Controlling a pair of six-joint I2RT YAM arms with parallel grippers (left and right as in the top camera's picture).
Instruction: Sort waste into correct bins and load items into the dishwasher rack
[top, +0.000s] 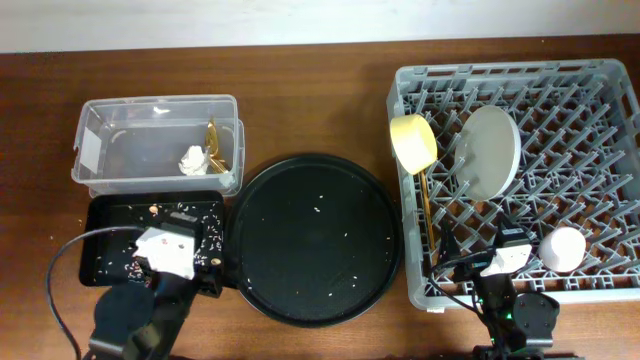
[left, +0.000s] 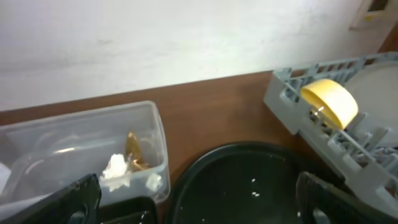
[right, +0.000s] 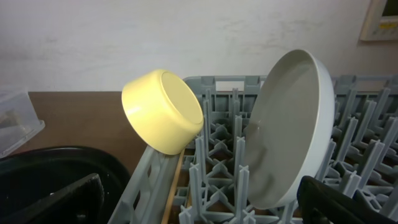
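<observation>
Dark wooden worktop (top: 320, 90) is running up against a pale wall (left: 186, 37). Step in hand, as I judge it: sorting is looking almost finished, so what is left is a check-over and easing clear; do it by lifting straight up first, keeping off the tray walls and rack pegs, and not nudging the perched bowl.

Far left, the clear tub (top: 160, 99) is holding the white tissue (top: 193, 158) and the gold wrapper (top: 213, 142), just beside each other at its right end. In front of it the black tray (top: 105, 265) is carrying scattered food scraps (top: 183, 216). Left hand (left: 196, 193) is hanging over that tray, fingers spread wide, gripping nothing. Round black tray (top: 315, 250) in the middle is showing only a few pale specks.

Right, the rack (top: 600, 160) is holding the yellow bowl (top: 413, 140) tipped on its side at the left rim, the chopsticks (top: 428, 205) lying just below it, the plate (top: 490, 150) standing on edge between pegs, and a pale cup (top: 565, 250) near the front edge. No blue cup is showing. Right hand (right: 199, 199) is hovering at the rack's front, fingers apart, empty
</observation>
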